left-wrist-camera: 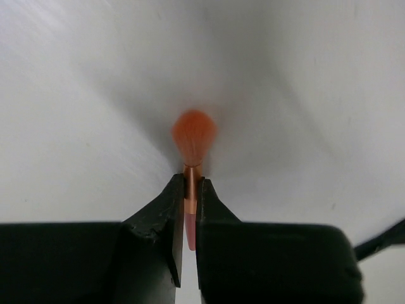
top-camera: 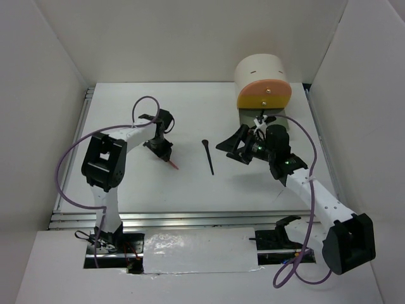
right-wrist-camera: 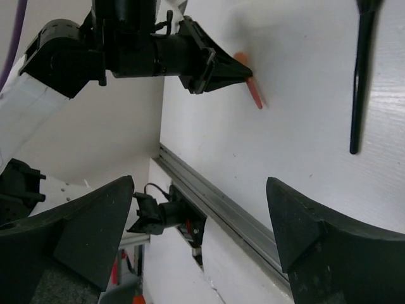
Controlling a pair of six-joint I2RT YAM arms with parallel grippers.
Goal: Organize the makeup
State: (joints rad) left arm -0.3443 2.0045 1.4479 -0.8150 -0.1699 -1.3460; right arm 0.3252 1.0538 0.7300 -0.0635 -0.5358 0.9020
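We see the coral-pink brush (left-wrist-camera: 192,136) pinched by its slim handle between the closed fingers of the left gripper (left-wrist-camera: 188,183). Its fluffy head pokes out past the fingertips toward the white table (top-camera: 126,183), left of the middle, though we cannot tell whether it touches the surface. A thin black brush (top-camera: 208,156) lies flat near the table's middle, between the two grippers and apart from both, while the right gripper (top-camera: 235,147) hangs with its fingers spread wide around nothing, just in front of the cream box (top-camera: 262,79) with orange and yellow fronts.
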